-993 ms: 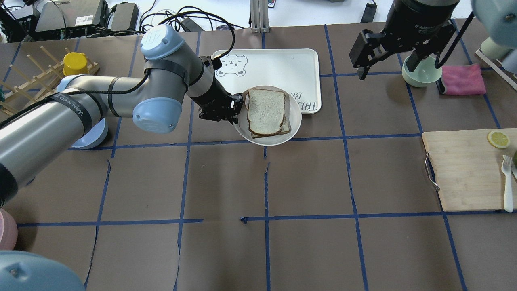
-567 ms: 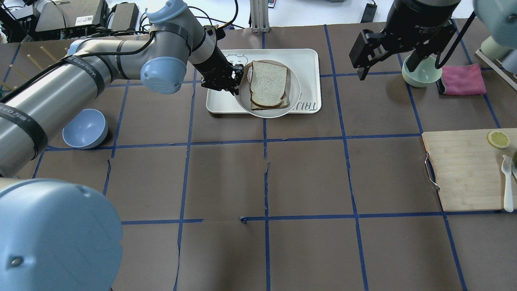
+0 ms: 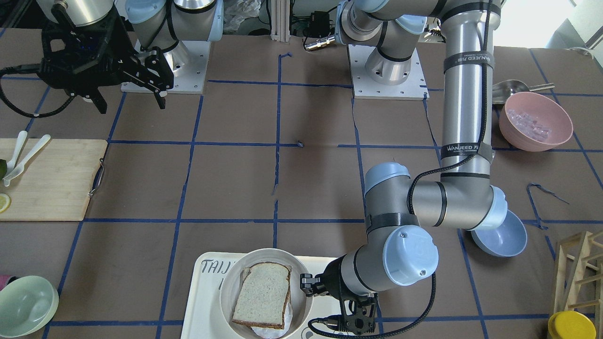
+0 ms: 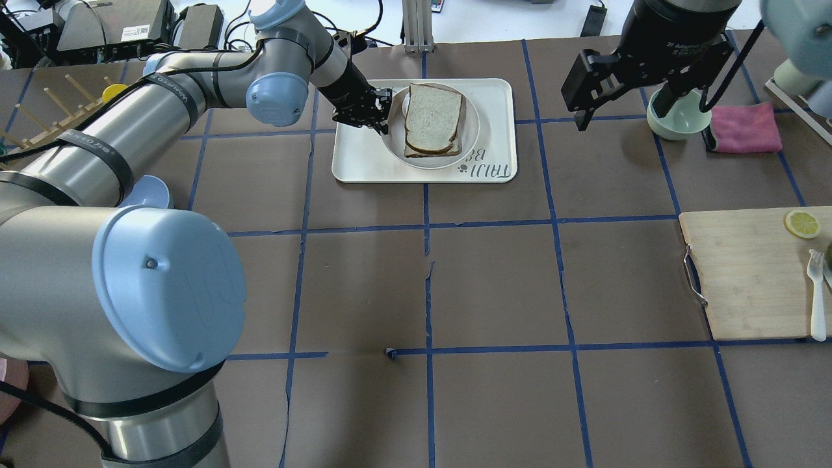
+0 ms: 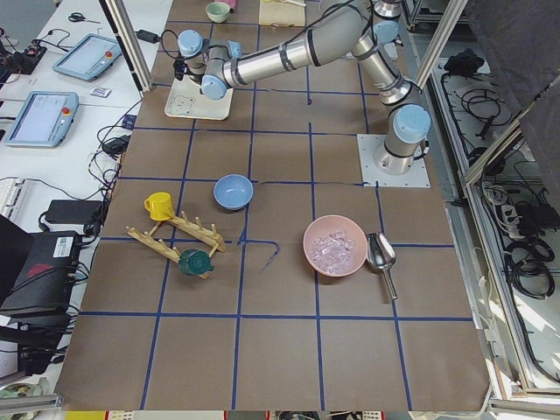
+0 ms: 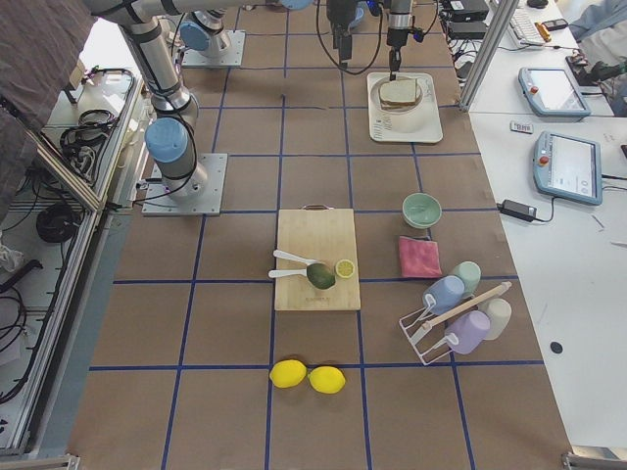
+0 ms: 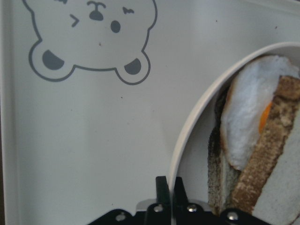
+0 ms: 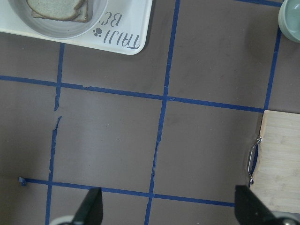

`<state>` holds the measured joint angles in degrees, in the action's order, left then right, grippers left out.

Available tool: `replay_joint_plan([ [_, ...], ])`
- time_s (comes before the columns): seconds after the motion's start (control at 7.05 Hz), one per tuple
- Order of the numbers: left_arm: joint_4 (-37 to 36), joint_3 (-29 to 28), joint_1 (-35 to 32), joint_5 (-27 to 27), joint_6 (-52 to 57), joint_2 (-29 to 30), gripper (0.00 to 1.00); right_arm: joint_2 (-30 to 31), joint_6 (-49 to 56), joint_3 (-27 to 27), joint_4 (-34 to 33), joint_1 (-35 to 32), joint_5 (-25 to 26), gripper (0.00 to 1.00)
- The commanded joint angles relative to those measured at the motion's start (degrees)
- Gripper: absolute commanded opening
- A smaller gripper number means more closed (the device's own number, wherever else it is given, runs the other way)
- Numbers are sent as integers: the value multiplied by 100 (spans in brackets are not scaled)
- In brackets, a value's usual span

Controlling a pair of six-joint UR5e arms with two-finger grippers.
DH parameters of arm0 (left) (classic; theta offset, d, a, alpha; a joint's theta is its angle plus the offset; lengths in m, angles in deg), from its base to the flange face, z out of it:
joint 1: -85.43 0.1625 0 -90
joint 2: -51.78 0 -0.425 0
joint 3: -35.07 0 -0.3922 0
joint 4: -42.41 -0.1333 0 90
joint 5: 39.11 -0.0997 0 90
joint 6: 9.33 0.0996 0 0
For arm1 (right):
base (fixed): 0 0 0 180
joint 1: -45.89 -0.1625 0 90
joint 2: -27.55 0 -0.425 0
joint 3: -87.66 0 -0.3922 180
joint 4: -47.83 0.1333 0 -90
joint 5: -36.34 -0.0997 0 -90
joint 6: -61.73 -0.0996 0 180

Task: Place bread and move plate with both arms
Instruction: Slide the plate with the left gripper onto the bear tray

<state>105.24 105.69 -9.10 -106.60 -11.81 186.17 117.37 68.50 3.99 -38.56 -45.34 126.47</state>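
The off-white plate [image 4: 471,140] is over the white bear tray [image 4: 364,162] at the table's far side. The bread [image 4: 432,117] lies on top of the egg slice in the plate. My left gripper [image 4: 380,117] is shut on the plate's left rim. In the left wrist view its fingertips [image 7: 162,190] pinch the rim [image 7: 187,136], with the fried egg [image 7: 248,117] and the bread's crust [image 7: 269,159] beside them. I cannot tell whether the plate touches the tray. My right gripper [image 4: 640,97] is open and empty, high above the table to the tray's right.
A pale green bowl [image 4: 679,117] and a pink cloth [image 4: 744,127] lie under and beside the right gripper. A cutting board [image 4: 747,273] with a lemon slice and a fork is at the right. A blue bowl [image 3: 501,238] and a wooden rack [image 3: 577,263] are on the left side.
My left gripper has carried the plate with the bread away from the robot, from the tray's near edge to over the tray's middle. The right arm has not moved.
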Motion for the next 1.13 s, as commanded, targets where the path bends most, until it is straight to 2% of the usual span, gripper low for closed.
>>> replay_joint_plan([
  [0.0,-8,-49,5,8,177,192,2,0,0,0,0,0,-13,100],
  [0.14,1,-48,5,25,160,201,75,0,0,0,0,0,-13,100],
  [0.28,18,-57,5,-1,108,123,100,0,0,0,0,0,-13,100],
  [0.43,62,-49,5,-36,81,9,100,0,0,0,0,0,-13,100],
  [0.57,489,-66,101,-80,90,-227,100,0,0,0,0,0,-4,100],
  [0.71,972,-57,249,-358,116,-560,100,0,0,0,0,0,-13,100],
  [0.85,1185,-66,268,-1005,142,-920,100,0,0,0,0,0,-13,100],
  [0.99,1492,-22,277,-1133,151,-1324,100,0,0,0,0,0,-13,100],
])
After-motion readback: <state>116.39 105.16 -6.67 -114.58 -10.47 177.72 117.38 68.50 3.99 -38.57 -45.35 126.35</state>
